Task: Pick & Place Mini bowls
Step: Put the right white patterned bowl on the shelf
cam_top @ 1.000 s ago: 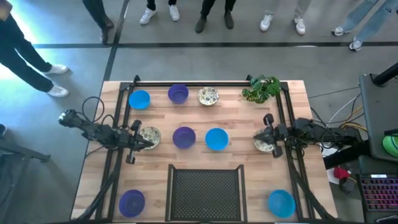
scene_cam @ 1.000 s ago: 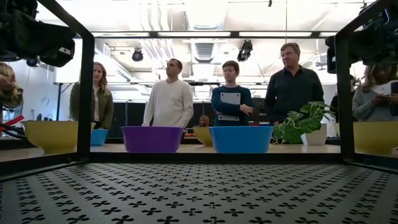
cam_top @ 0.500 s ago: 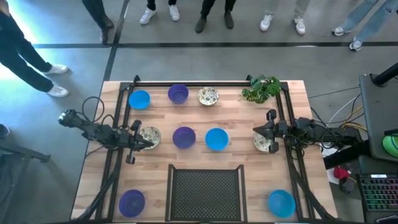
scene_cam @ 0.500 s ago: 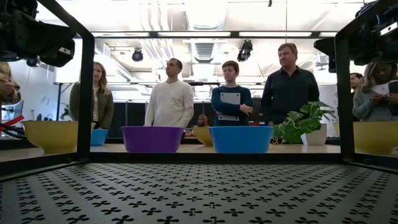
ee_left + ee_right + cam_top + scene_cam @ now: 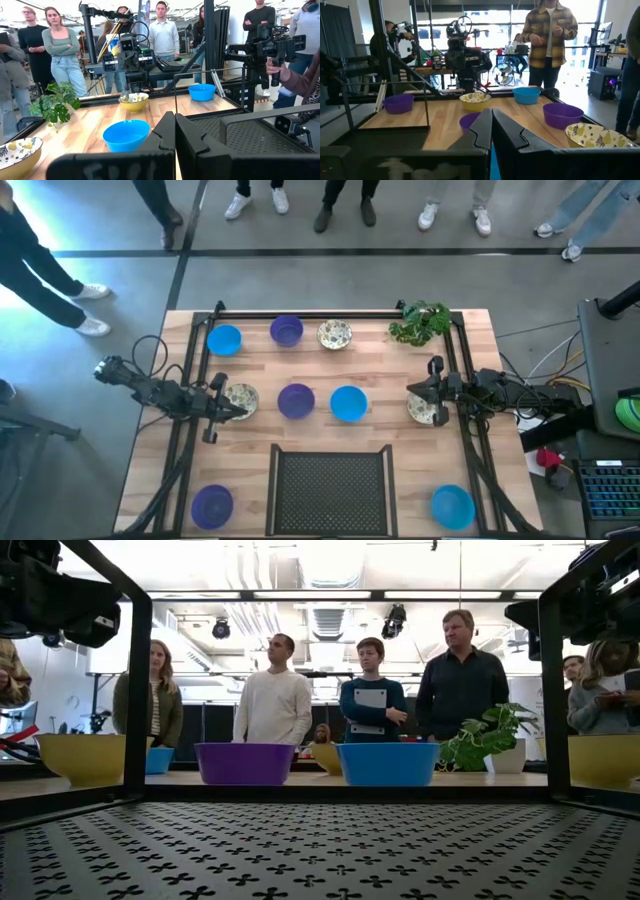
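Several mini bowls rest on their bases on the wooden table: a far row of blue (image 5: 224, 340), purple (image 5: 287, 331) and cream speckled (image 5: 335, 334), and a middle row of cream (image 5: 245, 394), purple (image 5: 295, 400), blue (image 5: 348, 403) and cream (image 5: 422, 412). A purple bowl (image 5: 211, 504) and a blue bowl (image 5: 452, 506) sit at the near corners. My left gripper (image 5: 240, 409) is shut and hovers at the left cream bowl's near rim. My right gripper (image 5: 411, 394) is shut and hovers over the right cream bowl. Both wrist views show the fingers closed together, the left gripper (image 5: 175, 132) and the right gripper (image 5: 491, 125).
A black wire-mesh tray (image 5: 332, 490) lies at the near middle. A leafy plant (image 5: 420, 322) stands at the far right corner. A black frame (image 5: 310, 313) runs around the table. Several people stand beyond the far edge.
My right gripper shifted slightly over the right cream bowl, then held still. It stayed shut.
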